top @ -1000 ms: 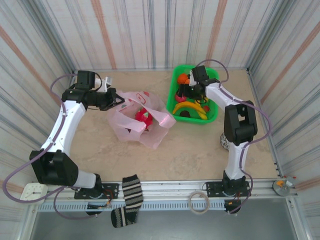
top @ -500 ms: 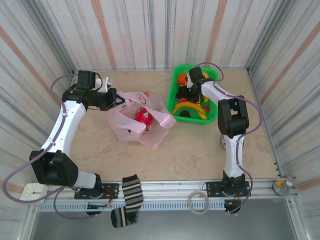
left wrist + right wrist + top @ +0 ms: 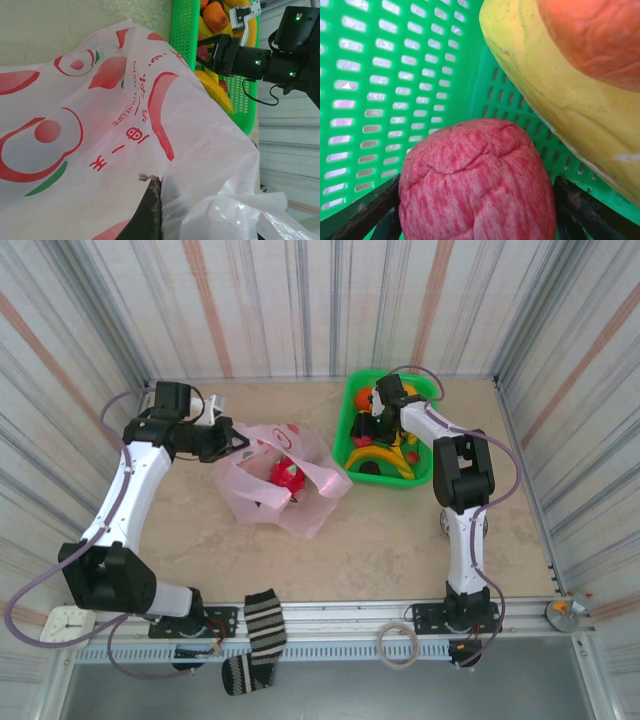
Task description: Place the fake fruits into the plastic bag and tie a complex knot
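Beige marbled table top: both arms reach out over it.

Thin translucent pink plastic carrier bag with red printed marks: lies crumpled just right of the left gripper. In the left wrist view the film spreads away on both sides of that gripper's dark fingers, which sit together at a small nick in the rim, clamped on the bag. One glossy red toy fruit lies inside the bag, beyond the fingertips and to their right.

Green slotted plastic basket: just right of the bag, with the right gripper dipped into its left half.

Yellow plastic banana: above and right of the right gripper's fingers, leaning on the basket wall. A wrinkled orange toy fruit rests on top of it.

Red ridged toy fruit: on the basket floor, filling the gap between the right gripper's two dark fingers. The jaws are spread wide and both fingers meet its sides. Whether they squeeze it, I cannot tell.
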{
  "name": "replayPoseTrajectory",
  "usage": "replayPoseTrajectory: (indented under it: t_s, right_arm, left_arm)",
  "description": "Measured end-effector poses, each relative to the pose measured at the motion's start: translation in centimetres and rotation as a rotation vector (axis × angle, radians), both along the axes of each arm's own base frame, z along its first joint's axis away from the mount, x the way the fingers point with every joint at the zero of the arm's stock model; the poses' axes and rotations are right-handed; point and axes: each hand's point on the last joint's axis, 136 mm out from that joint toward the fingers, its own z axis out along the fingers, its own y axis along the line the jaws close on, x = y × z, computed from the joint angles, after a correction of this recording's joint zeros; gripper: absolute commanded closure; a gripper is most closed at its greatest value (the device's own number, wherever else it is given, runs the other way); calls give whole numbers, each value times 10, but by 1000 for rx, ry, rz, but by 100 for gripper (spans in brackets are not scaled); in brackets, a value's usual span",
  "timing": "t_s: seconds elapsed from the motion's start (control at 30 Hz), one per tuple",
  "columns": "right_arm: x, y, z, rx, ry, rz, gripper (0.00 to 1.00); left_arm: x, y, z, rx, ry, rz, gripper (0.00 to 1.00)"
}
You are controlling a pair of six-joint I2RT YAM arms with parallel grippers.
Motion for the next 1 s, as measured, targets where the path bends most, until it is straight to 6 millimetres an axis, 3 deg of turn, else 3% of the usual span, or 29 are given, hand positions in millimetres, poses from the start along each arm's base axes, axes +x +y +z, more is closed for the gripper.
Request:
replayPoseTrajectory:
  t_s: [0.1, 0.2, 0.37, 0.47, 0.57, 0.8, 1.0]
  right_arm:
    - [0, 1, -1, 1, 1, 6, 27]
    - [0, 1, -1, -3, -4, 18, 36]
    - [-1, 2, 1, -1, -20, 23, 38]
    - [-13, -3, 9, 2, -25, 21, 38]
    - [-23, -8, 35, 26, -74, 19, 38]
    - [-46, -27, 135, 153, -329, 13, 38]
    - [-93, -27, 191, 255, -523, 71, 39]
  left_arm:
    - [0, 0, 2, 0, -4, 0, 100]
    - [0, 0, 2, 0, -4, 0, 100]
    - [0, 0, 2, 1, -4, 0, 100]
    - [0, 0, 3, 1, -5, 0, 100]
    - [0, 0, 2, 2, -3, 1, 100]
    - [0, 1, 2, 4, -5, 0, 100]
    - [0, 1, 2, 4, -5, 0, 100]
